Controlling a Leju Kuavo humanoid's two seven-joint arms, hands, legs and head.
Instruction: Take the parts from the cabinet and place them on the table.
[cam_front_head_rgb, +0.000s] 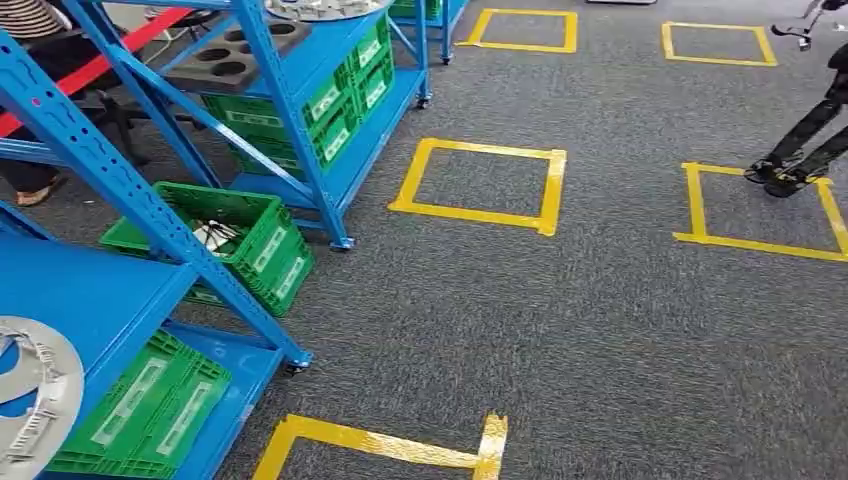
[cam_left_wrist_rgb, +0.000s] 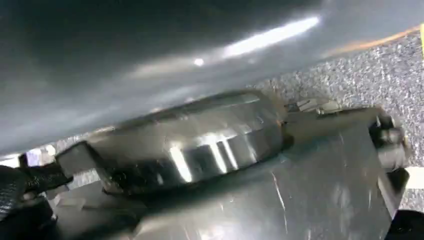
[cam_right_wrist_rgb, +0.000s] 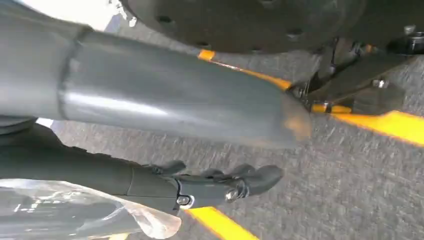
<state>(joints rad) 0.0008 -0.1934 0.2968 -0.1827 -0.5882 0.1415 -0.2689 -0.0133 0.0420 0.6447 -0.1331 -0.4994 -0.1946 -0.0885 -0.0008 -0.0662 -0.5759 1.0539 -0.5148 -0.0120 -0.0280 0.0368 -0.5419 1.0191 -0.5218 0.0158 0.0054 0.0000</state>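
Part: a silver ring-shaped disc (cam_front_head_rgb: 35, 405) with a toothed rim lies flat on the near blue shelf (cam_front_head_rgb: 90, 290), at the head view's lower left corner; how far it lies from either hand cannot be told.
Right hand (cam_right_wrist_rgb: 210, 185): dark fingers (cam_right_wrist_rgb: 255, 177) stretched out almost straight, thick grey thumb (cam_right_wrist_rgb: 175, 100) apart from them.
Right hand's grip: clear crinkled plastic (cam_right_wrist_rgb: 75, 210) lies against the fingers' base; whether the hand holds it cannot be told.
Beyond the fingertips: grey carpet (cam_right_wrist_rgb: 350, 190), crossed by yellow tape (cam_right_wrist_rgb: 220, 225).
Left hand: its wrist view is a blur of dark shiny metal over carpet, so open or closed cannot be told.
Below the part: green crates (cam_front_head_rgb: 150, 410) on the lowest shelf.
On the floor: an open green crate (cam_front_head_rgb: 250, 235) with pale parts inside (cam_front_head_rgb: 215, 237).
Far rack (cam_front_head_rgb: 330, 50): more green crates and a dark tray with round holes (cam_front_head_rgb: 225, 60).
Carpet: yellow tape squares (cam_front_head_rgb: 480, 185).
Far right: a robot's legs (cam_front_head_rgb: 805, 150).
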